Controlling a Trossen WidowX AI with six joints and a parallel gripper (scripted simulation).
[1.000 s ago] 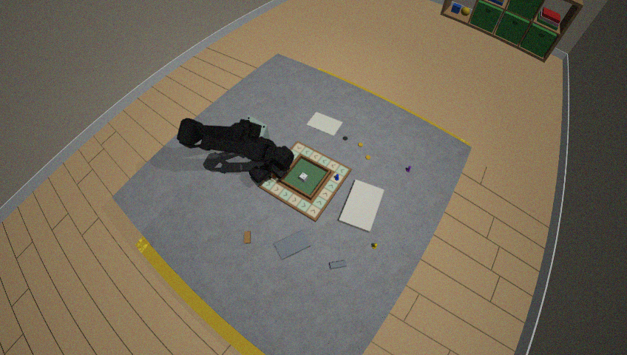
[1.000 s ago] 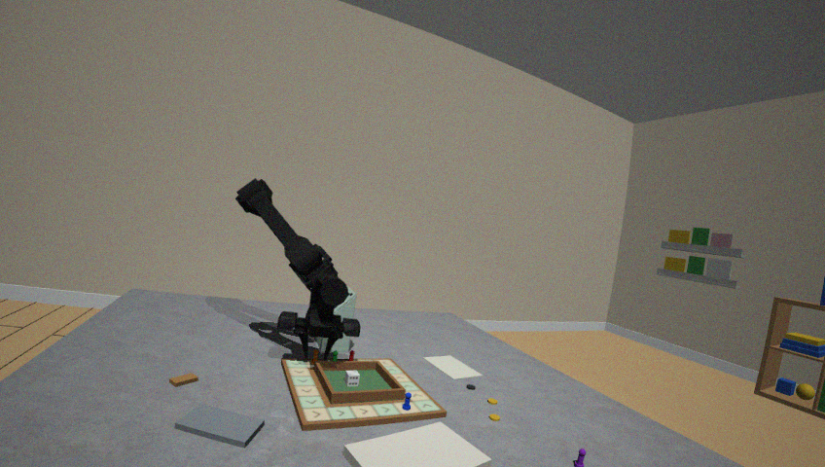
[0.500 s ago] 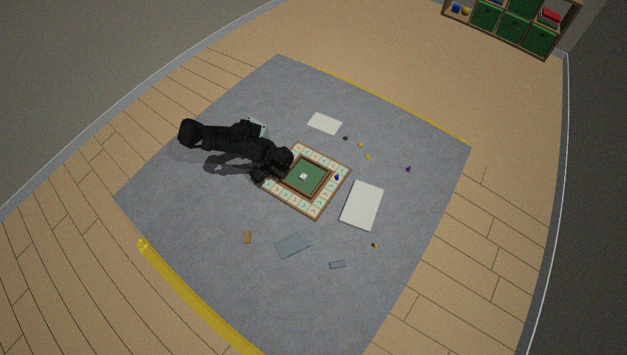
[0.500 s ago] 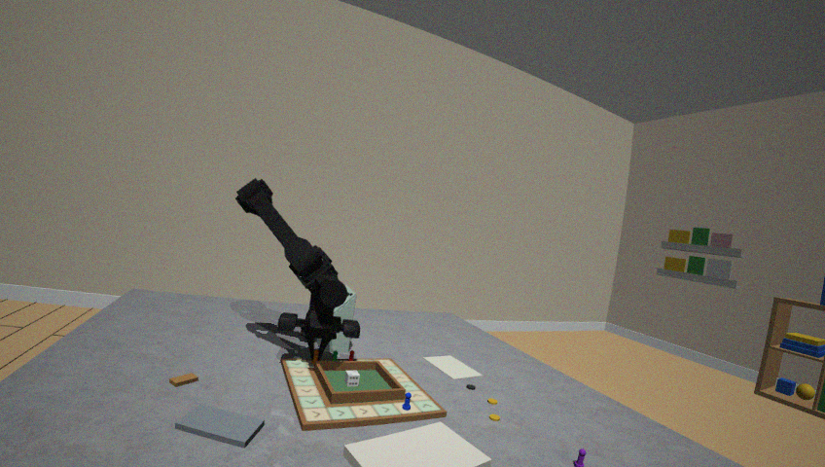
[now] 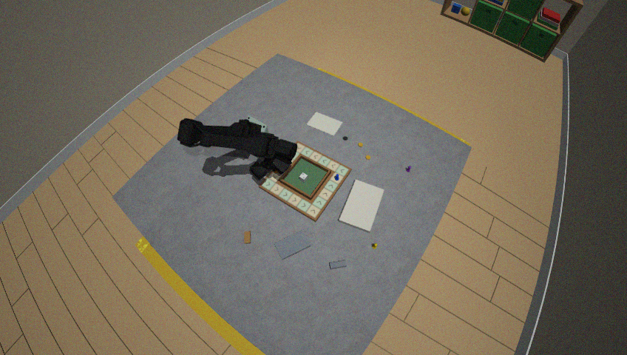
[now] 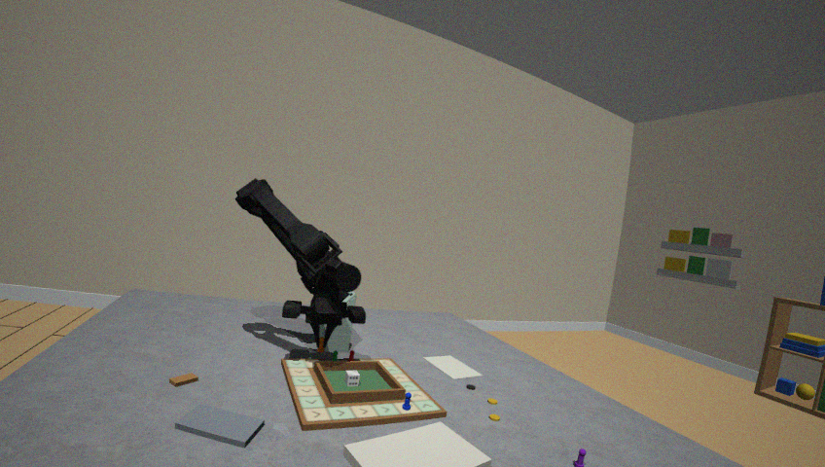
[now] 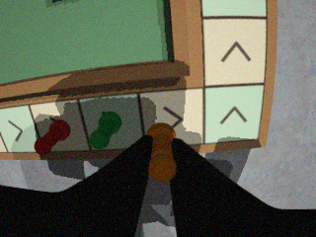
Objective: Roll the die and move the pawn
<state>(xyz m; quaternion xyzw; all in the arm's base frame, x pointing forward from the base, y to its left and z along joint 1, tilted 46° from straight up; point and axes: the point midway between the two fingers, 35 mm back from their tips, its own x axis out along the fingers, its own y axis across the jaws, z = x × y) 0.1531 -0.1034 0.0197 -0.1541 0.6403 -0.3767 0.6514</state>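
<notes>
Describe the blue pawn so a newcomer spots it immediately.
On the grey mat lies a square, wood-edged board with arrowed squares around a green tray. The blue pawn stands on that arrowed track, the board's only blue piece.

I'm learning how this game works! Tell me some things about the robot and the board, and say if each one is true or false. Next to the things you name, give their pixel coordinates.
1. The gripper (image 6: 325,346) (image 7: 161,145) is shut on the orange pawn (image 7: 162,165). True.
2. The die (image 5: 303,177) (image 6: 352,378) lies outside the tray (image 5: 325,180) (image 6: 370,397). False: it is inside the tray.
3. The blue pawn (image 5: 336,177) (image 6: 407,401) stands on the board (image 5: 288,203) (image 6: 370,423). True.
4. The purple pawn (image 5: 408,168) (image 6: 580,458) stands on the board too. False: it is off the board.
5. The green pawn (image 6: 334,355) (image 7: 106,129) is between the red pawn (image 6: 351,355) (image 7: 52,136) and the orange one. True.
6. The tray's floor is red. False: it is green.
</notes>
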